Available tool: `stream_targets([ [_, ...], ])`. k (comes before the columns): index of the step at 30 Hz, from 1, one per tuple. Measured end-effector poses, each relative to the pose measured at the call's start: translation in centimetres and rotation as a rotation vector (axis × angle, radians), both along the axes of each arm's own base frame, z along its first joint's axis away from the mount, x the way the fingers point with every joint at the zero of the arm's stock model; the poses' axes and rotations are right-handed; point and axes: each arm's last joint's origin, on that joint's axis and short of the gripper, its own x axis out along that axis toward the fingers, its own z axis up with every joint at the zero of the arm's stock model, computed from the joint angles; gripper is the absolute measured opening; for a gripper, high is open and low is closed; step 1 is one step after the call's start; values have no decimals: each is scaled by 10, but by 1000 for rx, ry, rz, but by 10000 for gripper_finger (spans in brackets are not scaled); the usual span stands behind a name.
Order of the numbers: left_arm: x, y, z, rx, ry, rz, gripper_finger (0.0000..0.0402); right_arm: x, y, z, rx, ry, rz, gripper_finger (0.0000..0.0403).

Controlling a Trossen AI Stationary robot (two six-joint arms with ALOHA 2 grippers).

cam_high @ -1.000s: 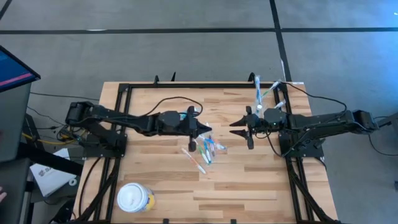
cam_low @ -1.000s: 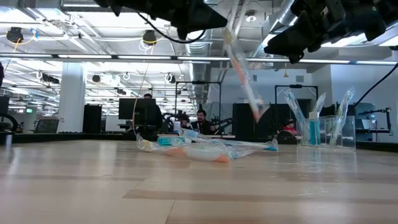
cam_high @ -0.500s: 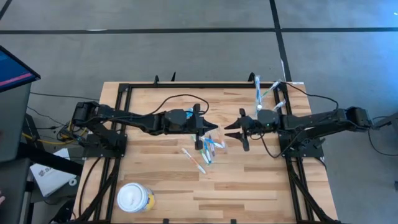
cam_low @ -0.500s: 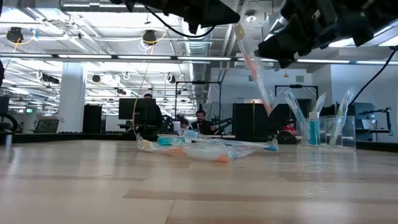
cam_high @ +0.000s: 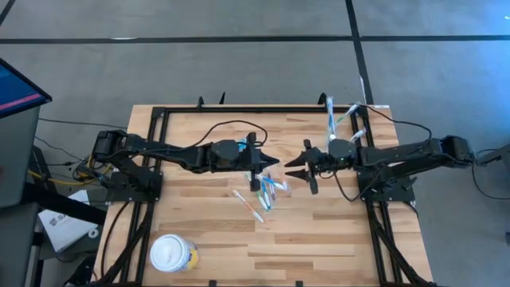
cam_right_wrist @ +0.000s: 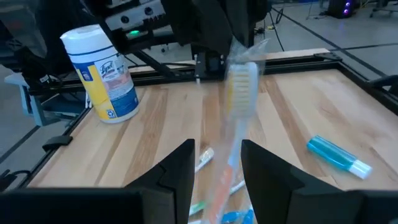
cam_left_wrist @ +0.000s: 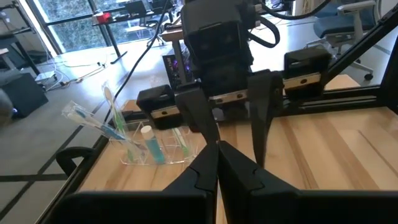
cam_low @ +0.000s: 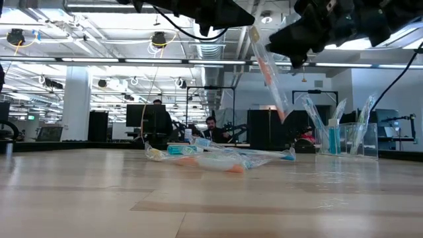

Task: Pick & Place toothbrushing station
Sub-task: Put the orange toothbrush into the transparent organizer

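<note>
From above, both arms reach toward the middle of the wooden table (cam_high: 319, 239). The left gripper (cam_high: 265, 170) is clamped shut on a wrapped toothbrush (cam_high: 275, 177), holding it over a loose pile of toothbrushes (cam_high: 267, 194) lying on the boards. The right gripper (cam_high: 296, 169) faces it from close by, fingers spread, not gripping anything. A clear tumbler (cam_high: 343, 127) with several brushes standing in it sits near the table's far right corner, and a white-lidded tub (cam_high: 171, 253) stands at the near left edge, well apart from the rest.

From table height, the held toothbrush (cam_low: 269, 76) hangs tilted in the air, well clear of the surface, its upper end at the left gripper (cam_low: 243, 16) — the right gripper (cam_low: 291, 43) is just beside it. Below lies the pile (cam_low: 218, 158), and the tumbler (cam_low: 345, 137) stands off to the right, upright.

The left wrist camera shows its own fingers (cam_left_wrist: 205, 171) pressed together, with the right gripper (cam_left_wrist: 233, 118) facing it, its jaws apart. The tumbler (cam_left_wrist: 152, 144) stands beyond on the table, a blue tube with a white cap upright inside among brushes.

The right wrist camera shows its own fingers (cam_right_wrist: 177, 174) standing apart with the toothbrush (cam_right_wrist: 239, 99) hanging between them, touching neither as far as can be seen. A blue tube (cam_right_wrist: 339, 157) lies on the wood, and the tub (cam_right_wrist: 102, 74) stands farther back.
</note>
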Motion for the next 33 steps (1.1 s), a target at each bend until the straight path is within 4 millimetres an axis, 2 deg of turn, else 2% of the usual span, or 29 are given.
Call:
stream_targets([
  [4, 0, 0, 0, 0, -1, 0, 0, 11, 1, -10, 2, 30, 5, 122],
  [13, 0, 0, 0, 0, -1, 0, 0, 32, 0, -1, 0, 13, 0, 117],
  [16, 0, 0, 0, 0, 1, 0, 0, 36, -1, -4, -10, 35, -32, 92],
  [21, 0, 0, 0, 0, 5, -1, 0, 40, -2, -11, -50, 64, -48, 13],
  [33, 0, 0, -1, -1, 9, -1, 4, 41, -1, -13, -60, 70, -42, 0],
])
